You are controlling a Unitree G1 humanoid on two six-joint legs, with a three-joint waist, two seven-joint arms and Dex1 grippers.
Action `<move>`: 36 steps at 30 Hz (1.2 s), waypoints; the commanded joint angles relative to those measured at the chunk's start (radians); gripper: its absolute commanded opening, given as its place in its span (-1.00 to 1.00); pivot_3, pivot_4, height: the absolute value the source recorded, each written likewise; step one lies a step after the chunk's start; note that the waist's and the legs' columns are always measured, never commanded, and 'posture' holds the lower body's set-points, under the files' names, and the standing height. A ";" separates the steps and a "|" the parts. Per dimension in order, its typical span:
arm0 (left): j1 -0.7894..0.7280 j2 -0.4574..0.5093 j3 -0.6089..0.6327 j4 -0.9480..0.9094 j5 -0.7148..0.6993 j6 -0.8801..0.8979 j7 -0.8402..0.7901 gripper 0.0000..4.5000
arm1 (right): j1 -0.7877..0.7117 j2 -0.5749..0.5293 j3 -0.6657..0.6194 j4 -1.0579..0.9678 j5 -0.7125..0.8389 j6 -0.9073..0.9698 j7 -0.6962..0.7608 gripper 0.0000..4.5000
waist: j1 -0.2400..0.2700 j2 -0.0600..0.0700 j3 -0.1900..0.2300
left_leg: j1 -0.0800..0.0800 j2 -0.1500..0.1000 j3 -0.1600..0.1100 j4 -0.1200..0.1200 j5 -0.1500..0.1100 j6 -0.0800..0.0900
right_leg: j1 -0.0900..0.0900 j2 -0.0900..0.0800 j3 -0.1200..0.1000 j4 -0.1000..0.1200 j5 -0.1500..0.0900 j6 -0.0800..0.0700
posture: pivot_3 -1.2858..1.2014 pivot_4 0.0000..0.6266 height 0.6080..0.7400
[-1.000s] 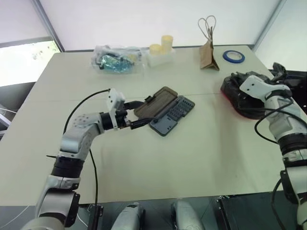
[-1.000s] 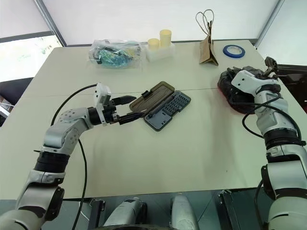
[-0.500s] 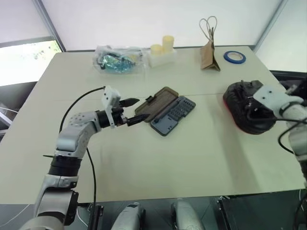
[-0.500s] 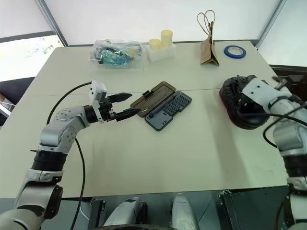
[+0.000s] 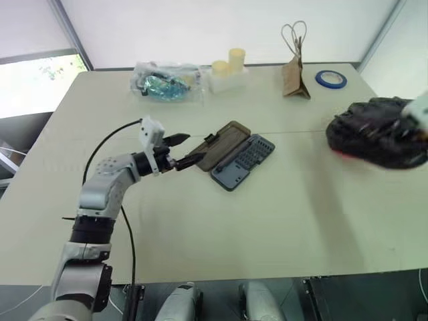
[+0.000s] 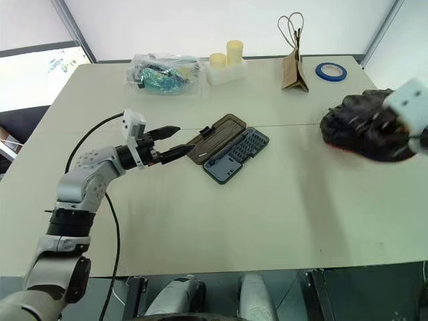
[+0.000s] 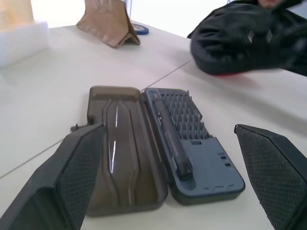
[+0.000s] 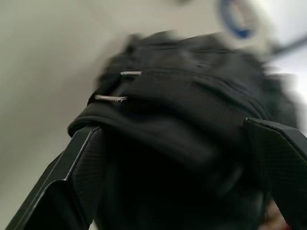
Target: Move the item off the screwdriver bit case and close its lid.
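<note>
Left wrist view: open case lying ahead of my left gripper's spread fingers.

I see the flat blue-grey plastic screwdriver bit case (image 7: 192,143) lying open mid-table, its translucent dark-brown rectangular lid (image 7: 120,143) folded flat beside the tray. The bulky black padded mitt-like item with a red edge (image 6: 364,130) sits well apart, near the table's right edge. My left gripper (image 6: 175,141) stands fully open, empty, just beside the lid's outer edge. My right gripper (image 8: 177,158) is spread wide either side of the item; I cannot tell whether it grips. I judge the lid light, stiff and slippery; I would hook under its free long edge, near the latch tab, and fold it over.
</note>
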 commanded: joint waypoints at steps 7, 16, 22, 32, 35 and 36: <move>-0.129 0.019 0.010 0.132 0.036 -0.071 -0.037 1.00 | 0.222 -0.009 -0.320 -0.375 0.157 0.166 0.142 0.99 | 0.036 -0.001 0.000 | 0.000 0.000 -0.003 0.007 0.000 0.000 | 0.003 0.001 -0.001 0.001 0.000 0.001 | 0.03 -0.52 1.00; -0.330 -0.026 -0.073 0.538 0.233 -0.334 -0.034 1.00 | 0.034 0.106 -0.307 -0.515 0.447 0.336 0.051 0.99 | 0.031 -0.002 0.000 | 0.000 0.000 -0.002 0.008 0.000 0.000 | 0.004 0.000 -0.001 0.001 0.001 0.001 | 0.03 -0.52 1.00; -0.496 -0.057 -0.101 0.822 0.330 -0.506 -0.056 1.00 | 0.014 0.132 -0.257 -0.556 0.519 0.381 -0.032 0.99 | 0.034 -0.004 0.000 | -0.001 -0.003 -0.003 0.008 0.000 0.000 | 0.003 -0.002 -0.002 0.002 0.001 0.002 | 0.03 -0.52 1.00; -0.611 -0.140 -0.164 1.113 0.506 -0.592 0.015 1.00 | -0.082 0.283 0.001 -0.672 0.646 0.449 -0.240 0.99 | 0.031 -0.006 0.000 | -0.002 -0.005 -0.003 0.011 -0.001 0.001 | 0.002 -0.003 -0.002 0.007 0.002 0.003 | 0.03 -0.52 1.00; -0.635 -0.162 -0.192 1.159 0.563 -0.593 0.074 1.00 | -0.132 0.314 0.080 -0.673 0.648 0.478 -0.307 0.99 | 0.032 -0.007 0.001 | -0.004 -0.006 -0.003 0.013 -0.001 0.002 | -0.001 -0.004 -0.002 0.012 0.002 0.003 | 0.03 -0.52 1.00; -0.643 -0.172 -0.198 1.171 0.580 -0.585 0.093 1.00 | -0.136 0.315 0.107 -0.672 0.638 0.475 -0.322 0.99 | 0.033 -0.008 0.001 | -0.004 -0.006 -0.003 0.014 -0.001 0.002 | -0.002 -0.005 -0.002 0.016 0.002 0.003 | 0.03 -0.52 1.00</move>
